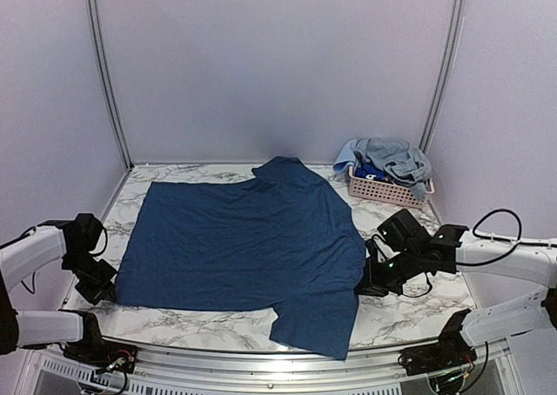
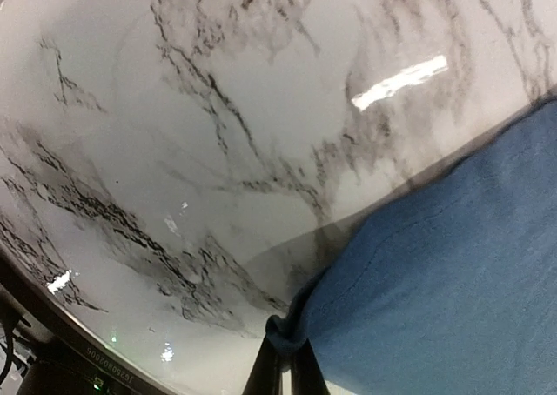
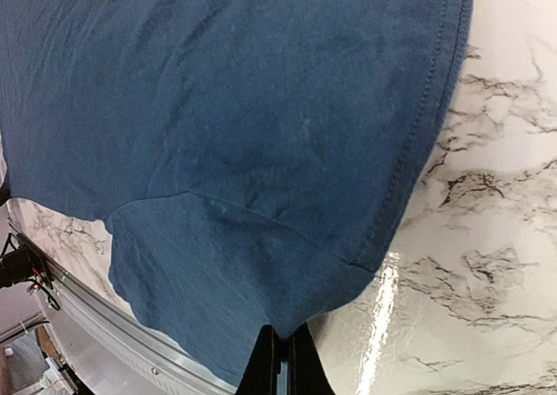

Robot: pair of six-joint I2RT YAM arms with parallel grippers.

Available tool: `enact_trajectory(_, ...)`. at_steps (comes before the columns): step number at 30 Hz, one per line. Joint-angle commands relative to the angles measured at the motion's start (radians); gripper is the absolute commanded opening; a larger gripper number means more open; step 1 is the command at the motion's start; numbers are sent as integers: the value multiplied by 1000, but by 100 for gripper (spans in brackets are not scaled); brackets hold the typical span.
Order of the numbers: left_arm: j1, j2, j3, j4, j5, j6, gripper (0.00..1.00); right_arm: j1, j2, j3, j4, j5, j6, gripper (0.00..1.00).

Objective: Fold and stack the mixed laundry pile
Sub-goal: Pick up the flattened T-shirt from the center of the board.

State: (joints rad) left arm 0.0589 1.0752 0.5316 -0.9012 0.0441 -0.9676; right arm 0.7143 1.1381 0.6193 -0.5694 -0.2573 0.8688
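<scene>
A dark navy shirt lies spread flat across the marble table. My left gripper sits at the shirt's near-left corner. In the left wrist view it is shut on a bunched fold of that corner of the shirt. My right gripper is at the shirt's right edge beside the sleeve. The right wrist view shows it shut on the shoulder of the shirt. The rest of the mixed laundry pile, grey-blue and bright-blue pieces, sits heaped at the back right.
A pink perforated basket at the back right corner holds the heaped garments. One sleeve of the shirt drapes over the table's metal front edge. Walls enclose the table on three sides.
</scene>
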Motion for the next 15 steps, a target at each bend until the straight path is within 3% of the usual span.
enact_trajectory(1, 4, -23, 94, -82, 14, -25, 0, 0, -45, 56, -39, 46, 32, 0)
enact_trajectory(15, 4, 105, 372, -68, 27, -2, 0, -138, 17, 196, -37, 26, -62, 0)
